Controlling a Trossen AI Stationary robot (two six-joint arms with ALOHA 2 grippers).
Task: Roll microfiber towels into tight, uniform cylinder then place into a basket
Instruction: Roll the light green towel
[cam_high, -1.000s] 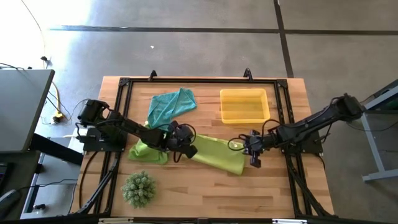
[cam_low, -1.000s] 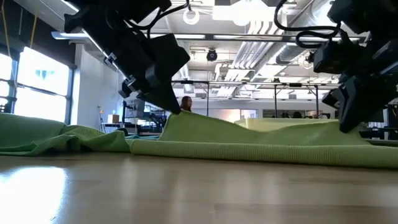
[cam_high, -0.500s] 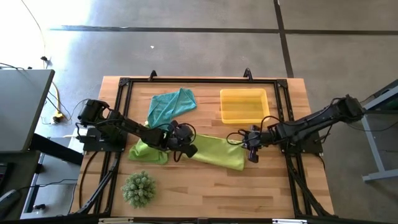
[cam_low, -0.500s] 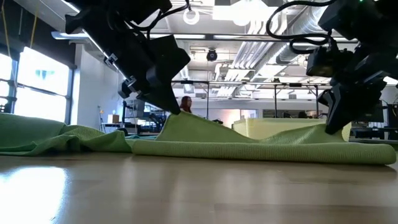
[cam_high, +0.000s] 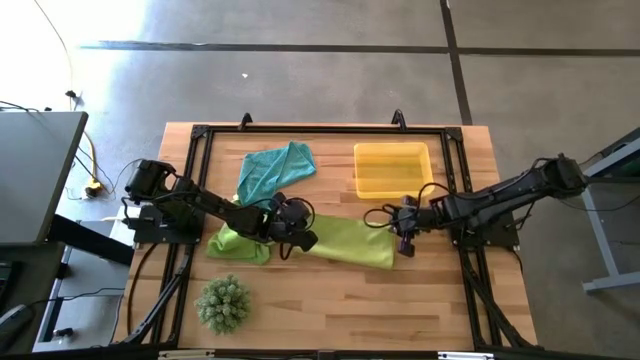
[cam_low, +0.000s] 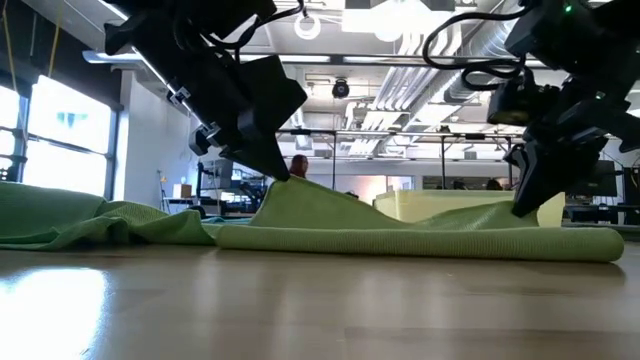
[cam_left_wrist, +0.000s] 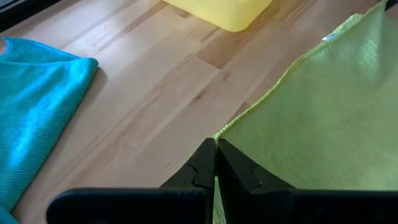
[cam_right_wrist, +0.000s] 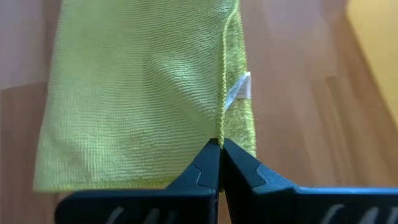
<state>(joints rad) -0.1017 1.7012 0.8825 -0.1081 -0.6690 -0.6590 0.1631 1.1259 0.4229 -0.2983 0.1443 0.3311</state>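
A lime-green microfiber towel (cam_high: 350, 243) lies mid-table, doubled over along its near side (cam_low: 420, 243). My left gripper (cam_high: 298, 240) is shut on its left end and my right gripper (cam_high: 403, 241) on its right end. A second lime-green towel (cam_high: 236, 245) lies crumpled to the left. A teal-blue towel (cam_high: 272, 170) lies at the far left. The yellow basket (cam_high: 392, 170) stands at the far right with nothing in it. My left gripper pinches the towel's stitched edge (cam_left_wrist: 219, 135) at its left end between its two fingers, slanting down from the left. That end is raised into a peak (cam_low: 285, 185); the rest slopes down onto the table. My right gripper pinches the stitched edge (cam_right_wrist: 222, 134) at the towel's right end, near a white label (cam_right_wrist: 242, 87), slanting down from the right. The held edge is lifted a little (cam_low: 515, 212), and the fold below it rests on the table.
A spiky green ball-shaped plant (cam_high: 222, 303) stands near the front left. A black frame (cam_high: 320, 130) runs around the work area. Bare wood lies along the near edge, in front of the towel (cam_high: 400, 310).
My right gripper has gone toward the table's far edge, staying shut on the towel's edge. The towel's right end has been drawn over with it, so its near side now forms a rounded fold. The left end has stayed raised in place.
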